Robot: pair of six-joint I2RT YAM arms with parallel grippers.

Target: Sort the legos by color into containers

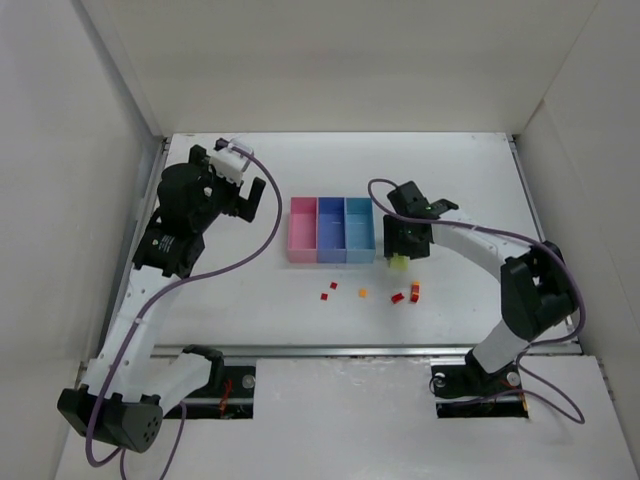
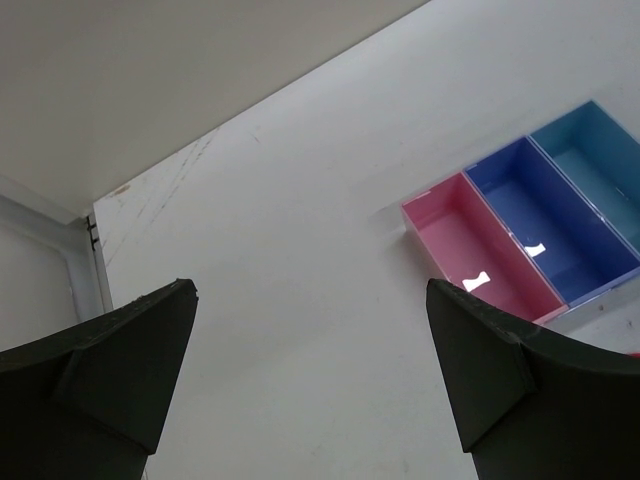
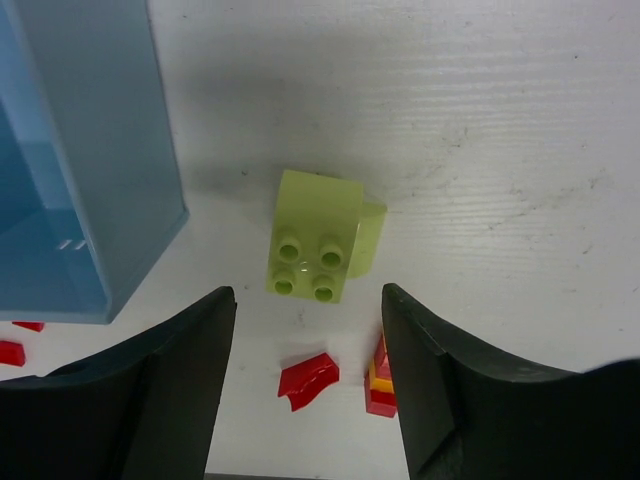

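- Right jaws are standing apart, released and gripping nothing, pointing down at the white worktop (image 1: 450, 180) just right of the bin row.
- Small yellow-green plastic brick (image 3: 315, 235) is lying on the worktop just past the jaw tips with four studs showing, touching neither jaw.
- Open light blue plastic bin (image 3: 130, 150) is sitting just left of that brick, not touching it.
- Tiny red curved plastic piece (image 3: 308, 378) and a red-and-orange brick (image 3: 380, 385) are lying between the jaws, nearer the wrist.
- More tiny red bricks (image 1: 324, 296) and one orange brick (image 1: 363, 293) are lying loose in front of the bins.
- Pink bin (image 1: 304, 228), blue-violet bin (image 1: 331, 228) and the light blue one are sitting joined in a row, with no bricks showing inside.
- Left jaws are spread wide, released and empty, hanging above bare worktop left of the pink bin.
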